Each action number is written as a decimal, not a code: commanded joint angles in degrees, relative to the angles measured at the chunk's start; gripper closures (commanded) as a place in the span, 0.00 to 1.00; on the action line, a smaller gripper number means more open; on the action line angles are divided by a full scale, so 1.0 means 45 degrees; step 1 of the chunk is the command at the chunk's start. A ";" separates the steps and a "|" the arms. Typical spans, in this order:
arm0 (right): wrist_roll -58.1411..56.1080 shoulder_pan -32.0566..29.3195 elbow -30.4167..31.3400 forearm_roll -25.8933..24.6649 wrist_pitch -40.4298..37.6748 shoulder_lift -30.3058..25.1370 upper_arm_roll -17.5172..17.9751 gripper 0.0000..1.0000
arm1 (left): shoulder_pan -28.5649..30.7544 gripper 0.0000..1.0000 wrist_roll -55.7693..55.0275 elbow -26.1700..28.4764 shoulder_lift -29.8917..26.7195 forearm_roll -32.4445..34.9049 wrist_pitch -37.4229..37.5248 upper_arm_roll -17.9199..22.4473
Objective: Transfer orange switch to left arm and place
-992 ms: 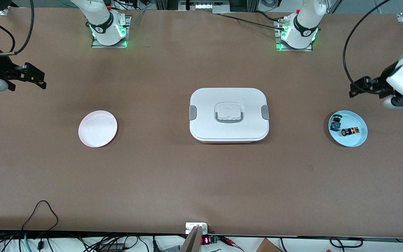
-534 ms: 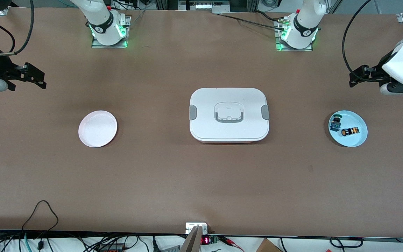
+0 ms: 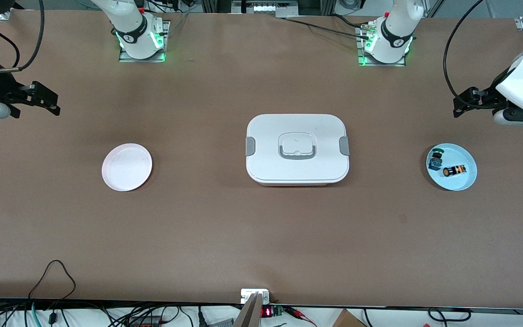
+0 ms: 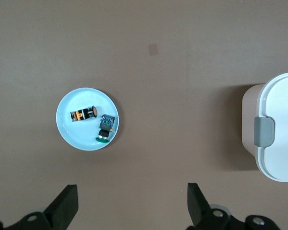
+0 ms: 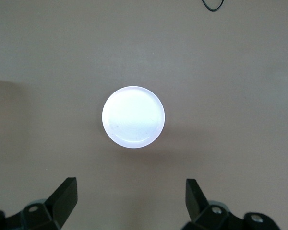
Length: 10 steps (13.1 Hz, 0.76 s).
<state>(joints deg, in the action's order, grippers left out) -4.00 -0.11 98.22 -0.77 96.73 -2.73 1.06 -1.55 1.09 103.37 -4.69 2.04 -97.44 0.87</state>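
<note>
The orange switch [image 3: 454, 170] lies on its side on a light blue plate [image 3: 466, 181] near the left arm's end of the table; it also shows in the left wrist view [image 4: 84, 114]. My left gripper [image 3: 460, 105] is open and empty, up in the air over bare table beside the blue plate; its own view [image 4: 133, 199] shows wide-spread fingers. The white box [image 3: 297, 148] sits lidded at the table's middle. My right gripper [image 3: 46, 101] is open and empty in the air at the right arm's end; it waits [image 5: 132, 196].
A blue-and-green-topped component [image 3: 435, 159] shares the blue plate. An empty white plate [image 3: 126, 166] lies toward the right arm's end, also in the right wrist view [image 5: 133, 117]. A corner of the box [image 4: 278, 129] shows in the left wrist view. Cables run along the table's near edge.
My left gripper drew back toward the arms' bases, away from the blue plate, then nearly stopped. The right arm and the things on the table have not moved.
</note>
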 commanded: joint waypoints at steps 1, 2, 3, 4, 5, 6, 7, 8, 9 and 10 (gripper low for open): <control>-0.0030 -0.0054 -0.0187 -0.0044 -0.0147 0.0002 0.0095 0.00 | -0.0183 0.00 0.0382 -0.0547 0.0358 0.0035 -0.0066 0.0197; -0.0030 -0.0054 -0.0187 -0.0044 -0.0147 0.0002 0.0095 0.00 | -0.0163 0.00 0.0363 -0.0607 0.0475 0.0035 -0.0046 0.0197; -0.0030 -0.0054 -0.0187 -0.0044 -0.0147 0.0002 0.0095 0.00 | -0.0144 0.00 0.0324 -0.0704 0.0515 0.0035 -0.0046 0.0197; -0.0030 -0.0054 -0.0187 -0.0044 -0.0147 0.0002 0.0095 0.00 | -0.0144 0.00 0.0285 -0.0763 0.0593 0.0035 -0.0027 0.0197; -0.0030 -0.0054 -0.0187 -0.0044 -0.0147 0.0002 0.0095 0.00 | -0.0182 0.00 0.0226 -0.0899 0.0632 0.0035 -0.0007 0.0197; -0.0030 -0.0054 -0.0187 -0.0044 -0.0147 0.0002 0.0095 0.00 | -0.0183 0.00 0.0148 -0.0939 0.0691 0.0016 0.0013 0.0197; -0.0030 -0.0054 -0.0187 -0.0044 -0.0147 0.0002 0.0095 0.00 | -0.0163 0.00 -0.0085 -0.1017 0.0730 0.0016 0.0032 0.0197; -0.0030 -0.0054 -0.0187 -0.0044 -0.0147 0.0002 0.0095 0.00 | -0.0163 0.00 -0.0126 -0.1037 0.0769 0.0016 0.0110 0.0197; -0.0030 -0.0054 -0.0206 -0.0044 -0.0147 0.0002 0.0095 0.00 | -0.0183 0.00 -0.0145 -0.1057 0.0770 0.0016 0.0207 0.0197; -0.0010 -0.0073 -0.0207 -0.0044 -0.0147 0.0002 0.0095 0.00 | -0.0183 0.00 -0.0126 -0.1057 0.0770 0.0016 0.0208 0.0197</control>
<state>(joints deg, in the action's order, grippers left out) -4.00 -0.08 98.22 -0.77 96.73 -2.74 1.11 -1.56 1.14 100.64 -2.32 2.04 -97.86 1.03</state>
